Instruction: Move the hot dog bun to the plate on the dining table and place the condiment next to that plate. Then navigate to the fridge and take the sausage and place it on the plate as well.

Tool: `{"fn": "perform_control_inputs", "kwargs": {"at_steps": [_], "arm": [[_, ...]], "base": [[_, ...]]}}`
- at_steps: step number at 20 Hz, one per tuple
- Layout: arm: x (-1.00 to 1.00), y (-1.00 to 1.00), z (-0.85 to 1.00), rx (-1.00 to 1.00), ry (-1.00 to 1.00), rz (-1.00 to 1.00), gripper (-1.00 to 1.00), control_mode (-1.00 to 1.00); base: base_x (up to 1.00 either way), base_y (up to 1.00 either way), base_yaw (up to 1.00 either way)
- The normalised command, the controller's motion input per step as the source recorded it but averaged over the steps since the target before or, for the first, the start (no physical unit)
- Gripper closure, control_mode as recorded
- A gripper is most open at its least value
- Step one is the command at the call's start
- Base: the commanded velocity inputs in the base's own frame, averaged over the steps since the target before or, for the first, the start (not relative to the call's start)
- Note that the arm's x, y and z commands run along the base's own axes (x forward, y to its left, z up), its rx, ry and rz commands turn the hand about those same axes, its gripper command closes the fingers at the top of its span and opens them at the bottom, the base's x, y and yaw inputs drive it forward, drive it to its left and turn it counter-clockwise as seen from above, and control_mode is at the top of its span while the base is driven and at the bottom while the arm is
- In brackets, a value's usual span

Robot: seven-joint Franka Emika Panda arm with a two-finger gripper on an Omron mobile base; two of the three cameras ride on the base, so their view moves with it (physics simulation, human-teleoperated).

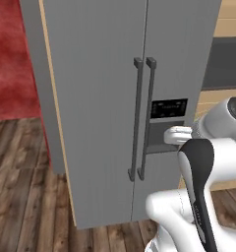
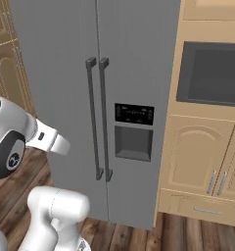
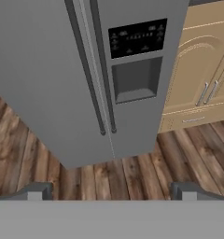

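the robot faces the fridge (image 2: 97, 112), so the step in hand looks like the last leg of the task: reaching the fridge to fetch the sausage; both steel doors are shut, and the sausage, presumably behind them, cannot be seen from here; the two long bar handles (image 1: 142, 118) run side by side down the middle seam of the fridge, and the dark dispenser panel (image 2: 134, 113) sits on the right-hand door, just right of those handles, with its recess below it; tan cabinets (image 2: 200, 157) stand directly to the right of the fridge, and wood-plank floor (image 3: 132, 175) spreads in front of it; the gripper (image 3: 112, 191) is spread wide and holds nothing, its two dark fingertips (image 3: 39, 191) well apart at the bottom of the hand view, short of the fridge front and pointed at the lower part of its doors; the next move, as a judgement, calls for opening a door first: bringing the open jaws around one of the handles, closing on it, and pulling it out along its swing; which door hides the sausage cannot be told.
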Motion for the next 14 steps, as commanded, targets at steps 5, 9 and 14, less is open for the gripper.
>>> {"fn": "perform_control_inputs", "kwargs": {"at_steps": [5,9,14], "arm": [[0.49,-0.15,-0.01,0.04,-0.01,0.00,-1.00,-1.00],[0.90,-0.20,0.02,0.06,-0.02,0.06,-1.00,-1.00],[0.69,-0.13,0.04,0.00,0.00,0.01,-1.00,-1.00]], "base": [[0.03,-0.02,-0.01],[0.00,0.00,0.00],[0.00,0.00,0.00]]}}
